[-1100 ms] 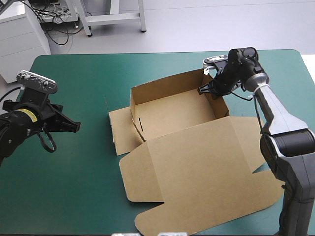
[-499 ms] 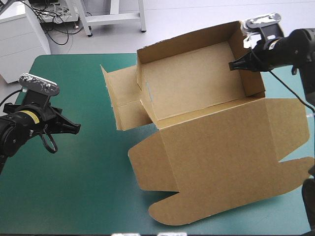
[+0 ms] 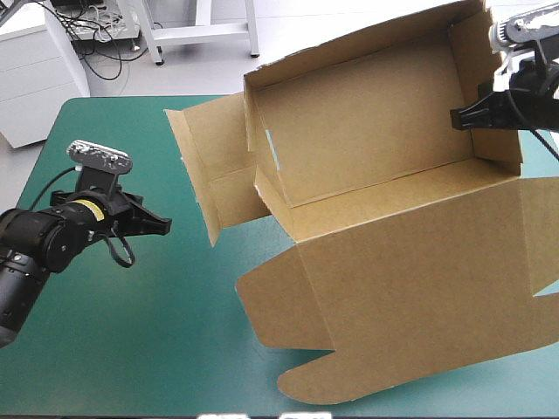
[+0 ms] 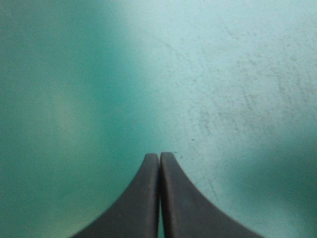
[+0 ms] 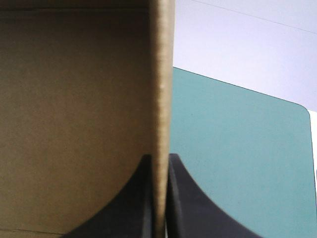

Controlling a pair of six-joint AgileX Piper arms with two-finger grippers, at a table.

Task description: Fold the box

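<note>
Box (image 3: 376, 166): brown corrugated board, matte, formed into an open tray with four walls up. It is held up over the far right of the table and tilted so the open side faces the high camera. The lid panel is flat, still hinged on the tray's near wall, and runs down toward the near edge, ending in rounded tabs. A side flap splays out left of the tray, and there is a small slot in the left wall. Can't tell whether the lid's near edge touches the cover.

Right gripper (image 3: 463, 118): clamped on the tray's right wall at its top edge. In the right wrist view the box (image 5: 74, 124) wall runs edge-on between the black fingers (image 5: 184, 198), all but together, with the fluted edge visible and the plain inner face on one side.

Left gripper (image 3: 162, 224): fingers pressed together into one point (image 4: 159, 154), holding nothing. It hovers well above bare cover on the left side, apart from the splayed flap.

Teal-green cover (image 3: 131, 349): smooth with faint scuffs (image 4: 223, 74), and the table corners are rounded. Pale floor (image 3: 349, 35) lies beyond the far edge.
</note>
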